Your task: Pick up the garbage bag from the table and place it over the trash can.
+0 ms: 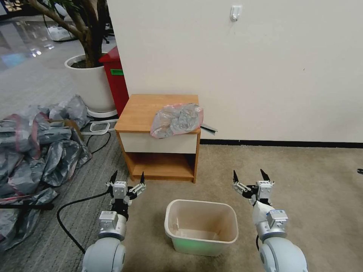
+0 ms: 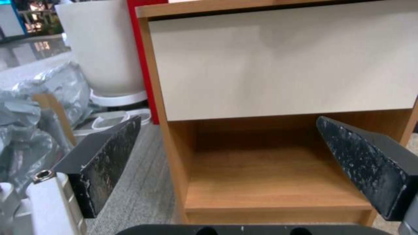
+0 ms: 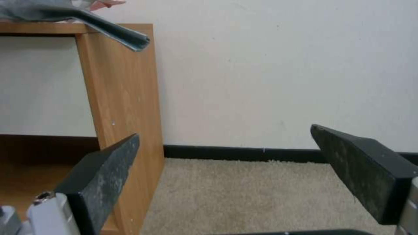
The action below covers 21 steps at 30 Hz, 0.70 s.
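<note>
ahead of both grippers, up on the table (image 1: 141, 109) top near its right front corner, lies the one crumpled grey bag (image 1: 176, 119) with its pink rim, part of it draping over the front edge and a grey strip poking off the right side. left gripper (image 1: 127, 180) hovers low over the carpet, arm stretched forward, black fingers spread wide apart and holding nothing; straight in front of it is the table's left leg and open lower shelf, seen close in its wrist view below the cream drawer front (image 2: 283, 65). right gripper (image 1: 248, 179) is held at about the same height, likewise splayed and empty, aimed at the wall to the right of the table's side panel (image 3: 126, 98). between the two arms, nearer the robot, stands one beige bin (image 1: 201, 226) on beige carpet, apart from the table. off to the left gripper's left: a heap of grey bags (image 1: 34, 143), a black cable (image 1: 72, 223), one white plant pot (image 1: 92, 85), one red bin (image 1: 115, 81).
</note>
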Motion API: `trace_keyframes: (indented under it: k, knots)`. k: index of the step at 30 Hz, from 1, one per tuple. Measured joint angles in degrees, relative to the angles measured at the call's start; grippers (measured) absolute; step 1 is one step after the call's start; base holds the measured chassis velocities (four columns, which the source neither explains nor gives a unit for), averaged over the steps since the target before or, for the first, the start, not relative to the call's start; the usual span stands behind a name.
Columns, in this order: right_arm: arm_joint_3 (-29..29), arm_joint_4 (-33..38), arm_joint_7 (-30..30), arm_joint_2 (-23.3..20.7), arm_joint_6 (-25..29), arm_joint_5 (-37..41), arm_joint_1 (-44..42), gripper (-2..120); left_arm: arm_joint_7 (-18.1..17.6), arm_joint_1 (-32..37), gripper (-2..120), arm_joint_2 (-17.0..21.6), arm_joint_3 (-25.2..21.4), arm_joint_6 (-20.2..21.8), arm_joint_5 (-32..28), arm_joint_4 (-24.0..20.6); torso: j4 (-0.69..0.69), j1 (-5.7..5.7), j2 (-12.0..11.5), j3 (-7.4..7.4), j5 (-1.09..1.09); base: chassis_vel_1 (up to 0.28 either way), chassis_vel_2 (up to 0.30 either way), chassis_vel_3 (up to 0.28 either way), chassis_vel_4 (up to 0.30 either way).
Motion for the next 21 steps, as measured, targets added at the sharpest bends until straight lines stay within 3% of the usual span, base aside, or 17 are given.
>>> trace_keyframes:
  k: [21]
  knots:
    - [0.0,0.0,0.0,0.0,0.0,0.0,0.0,100,0.0,0.0,100,0.0,0.0,0.0,0.0,0.0,0.0,0.0,0.0,0.0,0.0,0.0,0.0,0.0,0.0]
